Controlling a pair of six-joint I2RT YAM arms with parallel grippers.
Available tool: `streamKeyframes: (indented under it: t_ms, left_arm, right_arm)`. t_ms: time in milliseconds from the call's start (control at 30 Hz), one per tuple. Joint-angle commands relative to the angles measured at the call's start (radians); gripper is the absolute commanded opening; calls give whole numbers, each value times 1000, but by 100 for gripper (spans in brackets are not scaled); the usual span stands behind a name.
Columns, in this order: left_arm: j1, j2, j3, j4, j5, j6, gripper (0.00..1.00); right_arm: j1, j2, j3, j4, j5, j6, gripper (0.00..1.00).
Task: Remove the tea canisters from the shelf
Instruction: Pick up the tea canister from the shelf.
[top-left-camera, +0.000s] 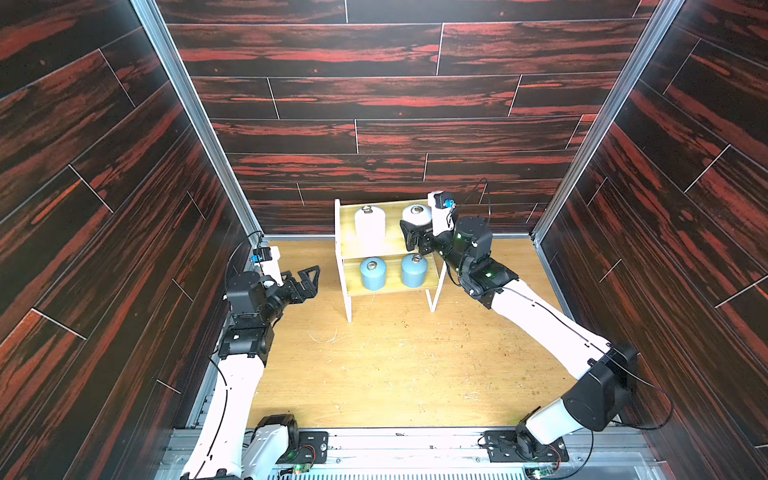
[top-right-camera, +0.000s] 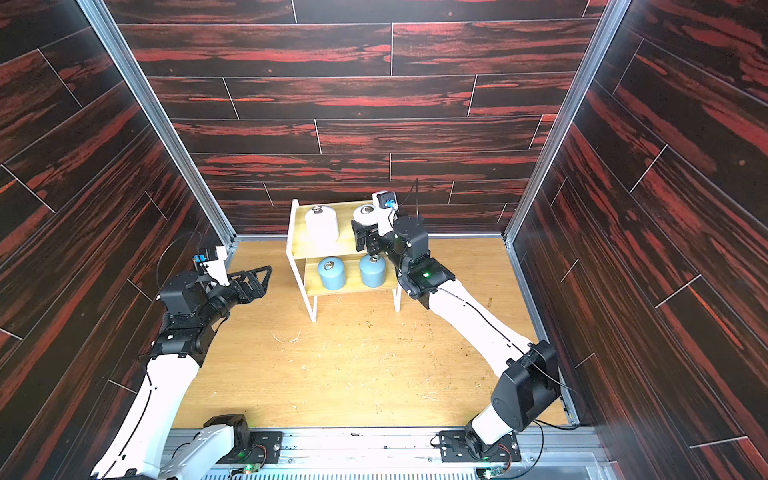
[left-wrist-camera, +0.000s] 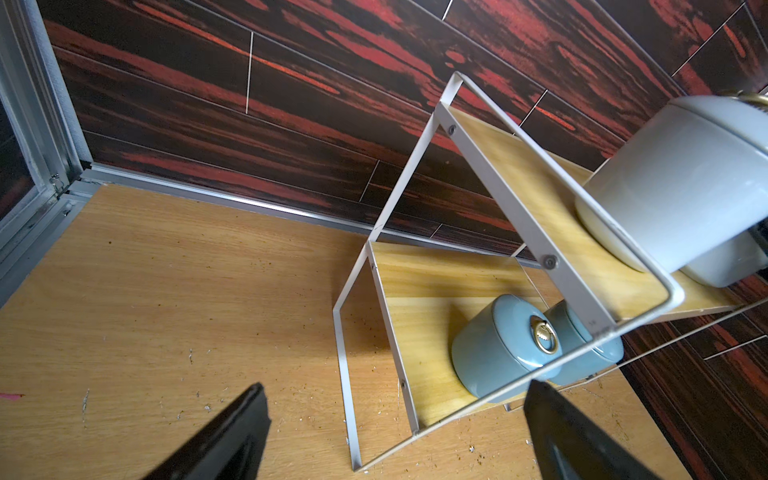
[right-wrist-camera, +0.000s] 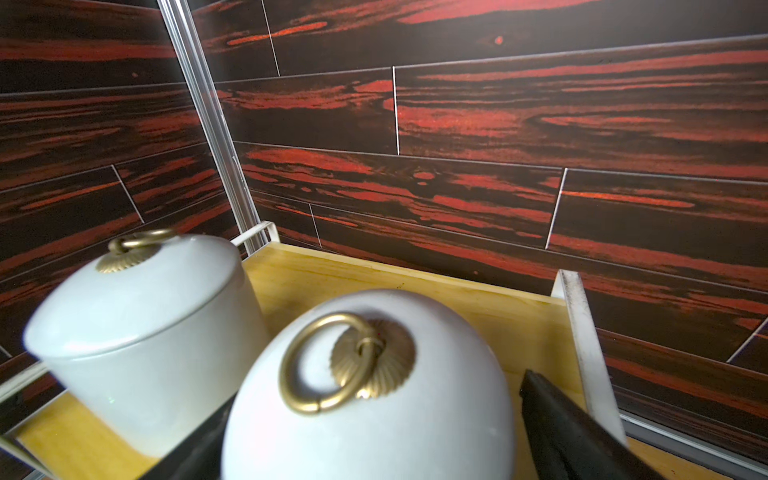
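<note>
The right gripper is up at the top board of the shelf. Its two black fingers are spread wide apart. A white canister stands right between them, with one finger on each side. It is too hard to see if the fingers touch it. The second white canister stands upright on the same board, just beside the fingers and outside them. Lower than these fingers, on the bottom board, stand a blue canister and a second blue canister, side by side.

The left gripper hangs above the table. Its fingers are wide apart too, and nothing is between them. The shelf stands out in front of these fingers, a little way off and not touching them. In the left wrist view the blue canisters sit just past the fingertips, inside the shelf frame. All four canisters are on the shelf, two on each board
</note>
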Motion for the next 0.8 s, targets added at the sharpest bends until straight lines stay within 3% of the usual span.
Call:
streamKeyframes:
  t_ms: [0, 500, 767]
  left_arm:
    - [2, -2, -4, 26, 14, -1, 100]
    - [1, -2, -4, 26, 20, -5, 100]
    - [2, -4, -4, 26, 20, -6, 100]
  right_arm:
    - [7, 58, -1, -89, -9, 15, 98]
    - [7, 86, -9, -86, 10, 0, 98]
    - [6, 85, -23, -72, 6, -5, 90]
